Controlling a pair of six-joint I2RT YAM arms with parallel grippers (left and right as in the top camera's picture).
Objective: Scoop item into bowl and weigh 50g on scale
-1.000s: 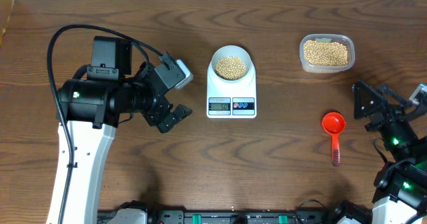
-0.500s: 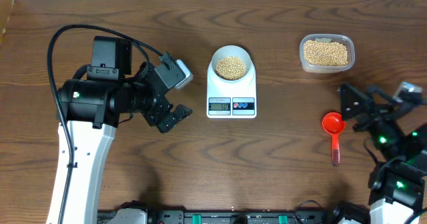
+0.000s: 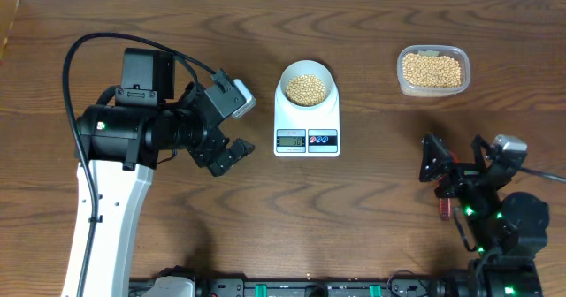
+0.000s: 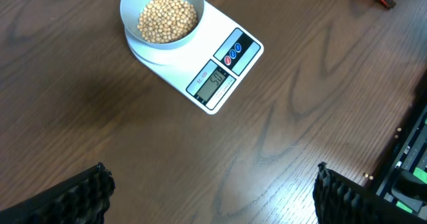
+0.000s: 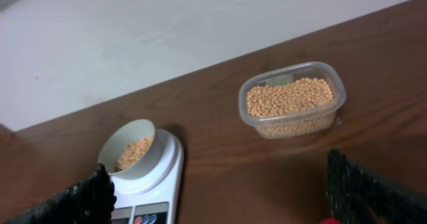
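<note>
Two arms, left gripper (image 4: 213, 197) spread wide and empty, right gripper (image 5: 227, 197) likewise, bowl (image 3: 287, 74) of beans (image 3: 307, 88) atop scale (image 3: 292, 118), clear tub (image 3: 433, 91) of beans on worktop (image 3: 371, 209).

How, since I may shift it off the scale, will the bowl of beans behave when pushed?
It likely slides rather than tips: the bowl sits low and wide on the smooth scale. The loose beans would probably shift, but they lie below the rim, so gentle pushes shouldn't spill.
</note>
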